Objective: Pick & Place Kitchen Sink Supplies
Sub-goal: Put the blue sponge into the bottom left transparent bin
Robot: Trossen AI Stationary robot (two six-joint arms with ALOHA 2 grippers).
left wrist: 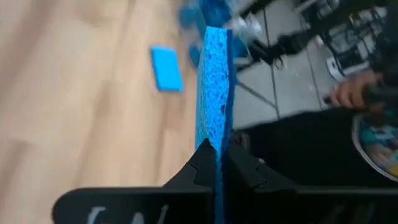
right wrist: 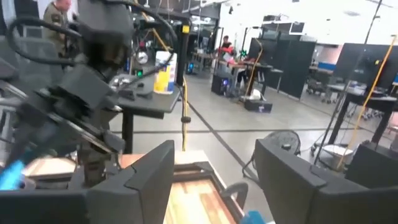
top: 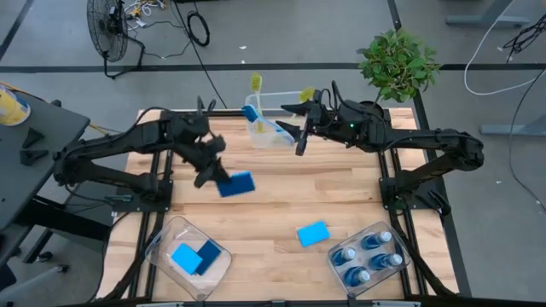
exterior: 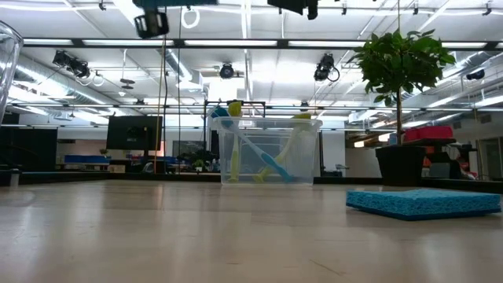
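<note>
The left gripper [top: 211,175] hangs above the middle of the wooden table [top: 281,205], its fingers [left wrist: 205,163] clenched on the edge of a blue sponge [top: 235,183] that juts out from it toward the table's centre, lifted clear of the wood. In the left wrist view that sponge [left wrist: 214,93] stands edge-on between the two dark fingers.

A second, lighter sponge [top: 313,233] lies flat on the table, well apart from the left gripper and toward the front right. Beside it sits a clear bin [top: 368,257] with four blue soap bottles [top: 365,254] standing in it. At the front left, on the near side of the left gripper, another clear bin [top: 162,243] holds two sponges [top: 194,257], one light and one dark, lying side by side.

The right gripper [top: 300,141] hovers at the back of the table with its fingers [right wrist: 152,171] spread apart and nothing between them. Just beside it stands a third clear bin [top: 275,136] with the dish brushes [exterior: 267,153] leaning inside, two yellow-green and one blue. A potted plant [top: 397,61] stands off the back right corner, behind the right arm.
</note>
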